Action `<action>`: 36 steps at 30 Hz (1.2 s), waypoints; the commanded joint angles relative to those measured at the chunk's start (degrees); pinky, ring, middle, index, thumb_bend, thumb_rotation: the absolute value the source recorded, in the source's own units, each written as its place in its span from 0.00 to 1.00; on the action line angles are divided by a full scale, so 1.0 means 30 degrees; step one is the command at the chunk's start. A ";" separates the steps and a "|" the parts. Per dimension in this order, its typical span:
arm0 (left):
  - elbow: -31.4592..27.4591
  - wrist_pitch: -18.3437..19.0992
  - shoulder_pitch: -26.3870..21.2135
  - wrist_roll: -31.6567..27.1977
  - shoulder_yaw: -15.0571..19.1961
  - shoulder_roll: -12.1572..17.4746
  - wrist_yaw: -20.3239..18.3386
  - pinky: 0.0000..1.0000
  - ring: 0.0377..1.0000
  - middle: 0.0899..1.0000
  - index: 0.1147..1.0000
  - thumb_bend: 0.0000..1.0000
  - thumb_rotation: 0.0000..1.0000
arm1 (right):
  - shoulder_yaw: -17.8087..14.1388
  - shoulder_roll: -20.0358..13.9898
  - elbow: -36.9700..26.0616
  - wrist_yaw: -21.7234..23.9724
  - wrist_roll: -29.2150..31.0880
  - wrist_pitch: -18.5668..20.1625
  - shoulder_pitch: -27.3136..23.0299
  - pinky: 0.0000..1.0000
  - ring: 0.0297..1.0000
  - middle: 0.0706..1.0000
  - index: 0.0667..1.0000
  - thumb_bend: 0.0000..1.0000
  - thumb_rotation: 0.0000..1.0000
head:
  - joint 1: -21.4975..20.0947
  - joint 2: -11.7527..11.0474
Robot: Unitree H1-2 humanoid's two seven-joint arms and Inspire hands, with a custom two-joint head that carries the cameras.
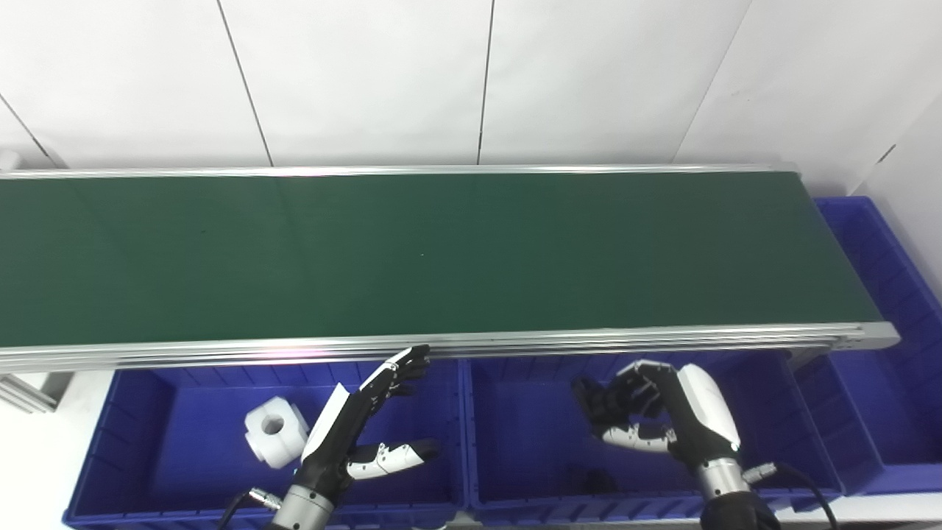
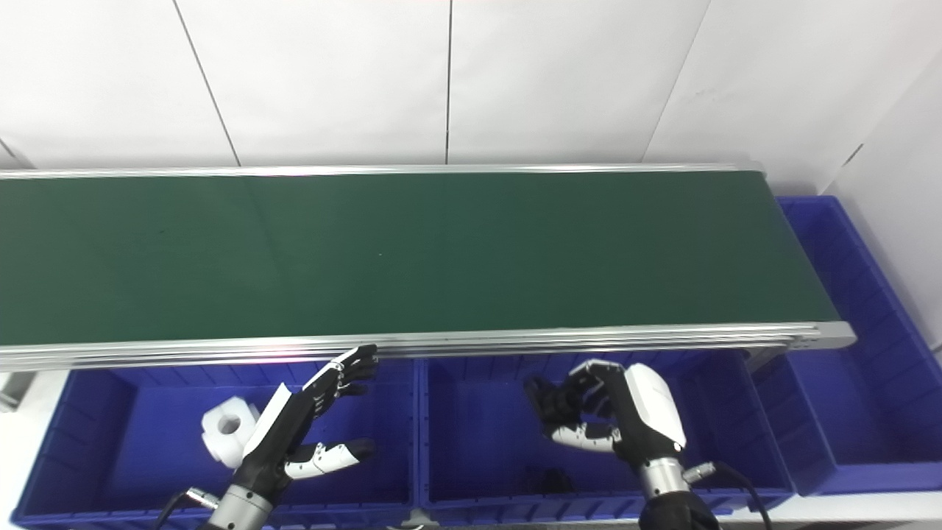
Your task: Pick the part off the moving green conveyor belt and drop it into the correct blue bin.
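The green conveyor belt [image 1: 441, 250] runs across the view with no part on it. A white part [image 1: 274, 430] with a round hole lies in the left blue bin [image 1: 132, 434], just left of my left hand [image 1: 360, 427]. That hand hovers over the bin, open, with fingers stretched toward the belt's near rail. My right hand [image 1: 647, 416] hangs over the middle blue bin [image 1: 530, 434], fingers curled around a dark part. A small dark part [image 1: 597, 482] lies on that bin's floor below it.
A third blue bin [image 1: 883, 294] stands at the belt's right end, along the wall. The belt's aluminium rail [image 1: 471, 346] overhangs the far edge of the two near bins. White wall panels rise behind the belt.
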 commanded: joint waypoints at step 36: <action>0.0737 -0.1481 -0.0002 0.0771 0.0397 -0.0828 0.0977 0.79 0.86 0.89 0.88 0.77 0.63 | 0.2658 0.3353 -0.3851 0.0910 0.4888 -0.4553 0.2072 0.79 0.83 0.86 0.91 0.80 0.68 | 0.2167 -0.1523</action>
